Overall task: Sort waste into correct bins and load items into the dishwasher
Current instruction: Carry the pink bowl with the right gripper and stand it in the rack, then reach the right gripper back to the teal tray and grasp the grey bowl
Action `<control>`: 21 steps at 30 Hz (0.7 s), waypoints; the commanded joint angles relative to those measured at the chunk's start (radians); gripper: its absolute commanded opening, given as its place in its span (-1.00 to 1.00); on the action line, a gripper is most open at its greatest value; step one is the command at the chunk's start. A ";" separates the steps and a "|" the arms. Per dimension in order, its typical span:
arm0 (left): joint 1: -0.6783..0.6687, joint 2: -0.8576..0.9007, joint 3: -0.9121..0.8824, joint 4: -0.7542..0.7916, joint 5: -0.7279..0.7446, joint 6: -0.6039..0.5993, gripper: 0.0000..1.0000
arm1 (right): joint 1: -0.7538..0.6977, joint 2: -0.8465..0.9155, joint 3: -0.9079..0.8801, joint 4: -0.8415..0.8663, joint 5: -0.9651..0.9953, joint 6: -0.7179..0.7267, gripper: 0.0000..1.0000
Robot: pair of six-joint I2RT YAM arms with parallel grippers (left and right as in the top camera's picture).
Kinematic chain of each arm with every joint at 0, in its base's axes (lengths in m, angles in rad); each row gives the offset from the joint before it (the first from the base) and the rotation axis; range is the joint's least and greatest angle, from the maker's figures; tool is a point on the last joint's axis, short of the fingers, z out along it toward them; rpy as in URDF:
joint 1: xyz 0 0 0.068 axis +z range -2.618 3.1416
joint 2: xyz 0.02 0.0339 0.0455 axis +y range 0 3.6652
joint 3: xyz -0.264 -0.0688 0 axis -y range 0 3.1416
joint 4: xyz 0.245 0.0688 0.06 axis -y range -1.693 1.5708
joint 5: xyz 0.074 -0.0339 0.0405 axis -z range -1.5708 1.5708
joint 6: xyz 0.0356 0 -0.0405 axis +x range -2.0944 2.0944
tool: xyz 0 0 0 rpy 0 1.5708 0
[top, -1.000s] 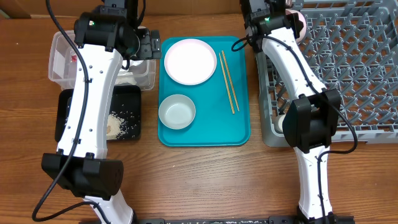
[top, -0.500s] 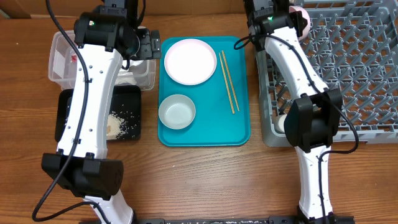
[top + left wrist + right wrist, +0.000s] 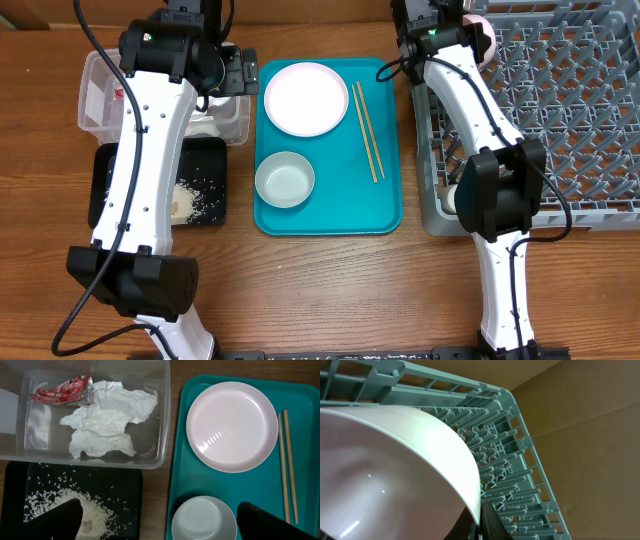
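Observation:
My right gripper (image 3: 447,14) (image 3: 479,529) is shut on the rim of a white bowl (image 3: 483,30) (image 3: 395,470), held tilted over the far-left corner of the grey dishwasher rack (image 3: 560,110) (image 3: 515,480). My left gripper (image 3: 238,72) (image 3: 160,525) hangs open and empty above the seam between bins and teal tray. The clear tub (image 3: 95,95) (image 3: 162,420) holds a red wrapper (image 3: 62,389) and crumpled napkins (image 3: 107,417). Rice (image 3: 195,198) (image 3: 65,502) lies in the black tray (image 3: 215,160) (image 3: 125,490). The plate (image 3: 306,97) (image 3: 231,425), the other bowl (image 3: 285,180) (image 3: 202,519) and chopsticks (image 3: 366,130) (image 3: 286,465) rest on the teal tray.
The teal serving tray (image 3: 340,210) (image 3: 180,475) lies between the bins and the rack. A small white round item (image 3: 451,197) sits at the rack's near-left part, partly hidden by my right arm. Both arms' bases stand at the table's front edge.
The right gripper with the bowl has edged slightly toward the rack's far-left corner. The left arm has not moved.

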State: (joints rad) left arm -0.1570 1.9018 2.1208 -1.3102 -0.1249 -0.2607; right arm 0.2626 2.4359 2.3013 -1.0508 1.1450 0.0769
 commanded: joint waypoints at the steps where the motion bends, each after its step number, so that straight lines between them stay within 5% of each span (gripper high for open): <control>1: -0.002 -0.018 0.013 0.002 -0.007 -0.016 1.00 | 0.018 0.018 0.009 -0.025 -0.023 0.005 -0.92; 3: -0.002 -0.018 0.013 0.002 -0.007 -0.016 1.00 | 0.024 0.018 0.009 -0.042 -0.025 0.005 -0.91; 7: -0.002 -0.018 0.013 0.002 -0.007 -0.016 1.00 | 0.040 0.018 0.009 -0.081 -0.026 0.005 -0.50; 10: -0.002 -0.018 0.013 0.002 -0.007 -0.016 1.00 | 0.055 0.018 0.009 -0.097 -0.057 0.005 0.04; 16: -0.002 -0.018 0.013 0.002 -0.007 -0.017 0.99 | 0.098 0.018 0.009 -0.138 -0.210 0.006 0.15; 21: -0.002 -0.018 0.013 0.002 -0.007 -0.016 1.00 | 0.118 -0.002 0.024 -0.145 -0.243 0.032 0.62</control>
State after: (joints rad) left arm -0.1574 1.9018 2.1208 -1.3102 -0.1249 -0.2607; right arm 0.3729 2.4443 2.3016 -1.1973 0.9577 0.0837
